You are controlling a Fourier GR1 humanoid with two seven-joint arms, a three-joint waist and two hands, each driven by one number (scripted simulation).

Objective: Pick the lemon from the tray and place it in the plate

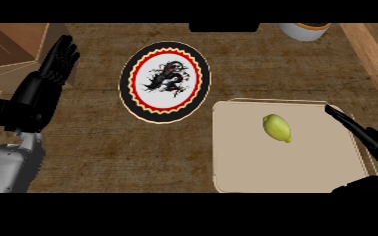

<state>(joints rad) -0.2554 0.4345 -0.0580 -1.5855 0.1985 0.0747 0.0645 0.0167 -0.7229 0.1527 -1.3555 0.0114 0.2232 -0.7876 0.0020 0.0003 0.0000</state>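
A yellow lemon lies on the beige tray at the right, near the tray's upper middle. The plate, white with a black dragon figure and a black, red and yellow rim, sits on the counter to the tray's upper left. My right hand comes in from the right edge over the tray, with a straight black finger pointing up-left, a short way right of the lemon and not touching it. My left hand rests open at the left edge, fingers up.
A white plant pot with an orange rim stands at the top right. A wooden box fills the top left corner. A wooden edge runs down the right side. A dark block sits at the top middle.
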